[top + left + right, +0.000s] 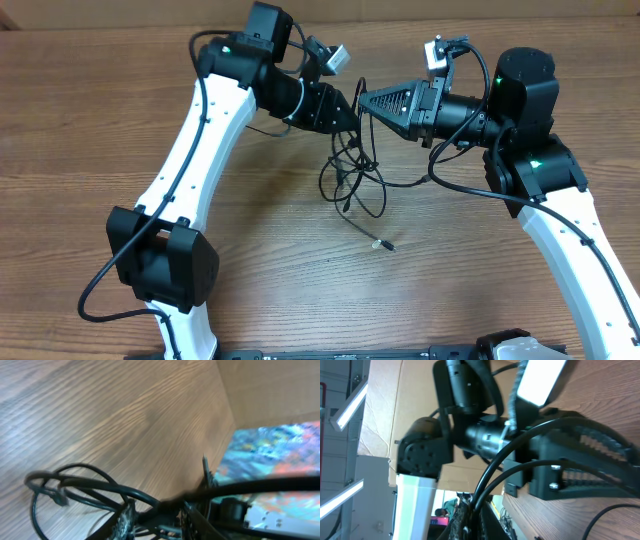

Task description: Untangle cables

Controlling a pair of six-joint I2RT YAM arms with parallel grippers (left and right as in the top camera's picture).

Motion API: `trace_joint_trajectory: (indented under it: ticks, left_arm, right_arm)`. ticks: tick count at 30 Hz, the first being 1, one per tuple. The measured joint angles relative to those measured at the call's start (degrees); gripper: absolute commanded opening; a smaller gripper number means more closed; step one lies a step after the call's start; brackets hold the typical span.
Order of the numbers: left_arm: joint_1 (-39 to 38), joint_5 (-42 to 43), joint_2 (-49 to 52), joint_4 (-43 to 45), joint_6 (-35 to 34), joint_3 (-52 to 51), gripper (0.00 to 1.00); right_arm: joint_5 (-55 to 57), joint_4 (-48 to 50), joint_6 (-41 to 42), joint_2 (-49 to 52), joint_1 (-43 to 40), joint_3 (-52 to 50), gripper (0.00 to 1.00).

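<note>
Finding: the right gripper (364, 98) has its fingers pressed together on a strand of the cables (350, 172), which rises from between its tips in the right wrist view. The left gripper (347, 112) meets it almost tip to tip above the table (100, 120). Strands cross its blurred fingers in its own view, and whether those fingers are spread or pinching cannot be told. The cables trail from the two tips as a loose tangle of loops, one plug end (380, 243) lying on the wood further toward the robot's base.
</note>
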Motion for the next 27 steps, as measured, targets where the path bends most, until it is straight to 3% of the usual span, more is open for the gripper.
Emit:
trace_joint_trajectory:
  ticks: [4, 11, 13, 20, 23, 27]
  left_arm:
    - [-1.92, -0.04, 0.00, 8.83, -6.82, -4.02, 0.32]
    - [-3.80, -8.50, 0.00, 15.65, -19.67, -11.02, 0.63]
    - [-3.78, -10.47, 0.00, 15.85, -22.36, -13.66, 0.59]
    - [-3.96, -7.23, 0.00, 14.43, -21.07, -17.27, 0.04]
    - [-3.96, -4.11, 0.00, 13.49, -18.80, -17.27, 0.04]
    - [-3.23, -2.08, 0.00, 9.70, -15.91, -17.27, 0.04]
  right_arm:
    - [-0.13, 0.04, 0.31, -0.04, -0.22, 0.00, 0.04]
    - [-0.55, 0.96, 0.81, -0.72, -0.28, 0.00, 0.04]
    - [-0.96, 3.06, 1.27, -2.29, -1.01, -0.02, 0.04]
    - [-1.62, 3.72, 1.81, -5.62, -4.31, -0.02, 0.04]
    - [-1.20, 1.11, 0.17, -5.62, -5.16, 0.02, 0.04]
    - [5.42, -13.40, -5.88, -5.66, -6.62, 0.13, 0.04]
